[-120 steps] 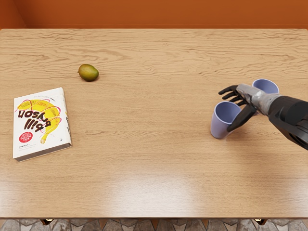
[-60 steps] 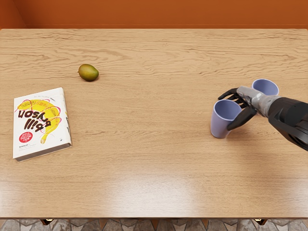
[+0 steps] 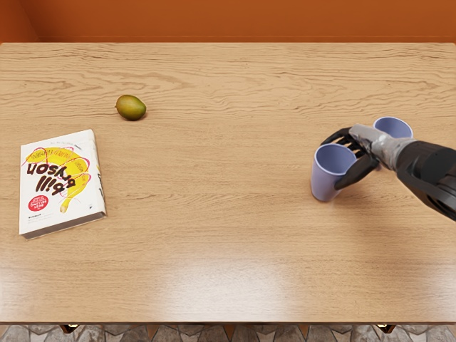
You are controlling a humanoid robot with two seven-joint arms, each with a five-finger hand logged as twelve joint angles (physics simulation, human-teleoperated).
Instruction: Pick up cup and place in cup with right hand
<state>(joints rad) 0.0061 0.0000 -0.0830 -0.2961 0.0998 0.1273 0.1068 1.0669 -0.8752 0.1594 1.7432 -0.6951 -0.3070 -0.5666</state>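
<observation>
Two blue-violet cups stand toward the right edge of the surface (image 3: 214, 228). Your right hand (image 3: 369, 144) grasps the near cup (image 3: 325, 182), its fingers curled around the far side and thumb against the right. That cup's mouth points up, long axis roughly upright; you see smooth inner wall. The far cup (image 3: 392, 128), mouth up, sits closer to the right edge, partly hidden, so you can't tell its contents. You also have one mango (image 3: 131, 107) and one book (image 3: 63, 185) toward the left.
</observation>
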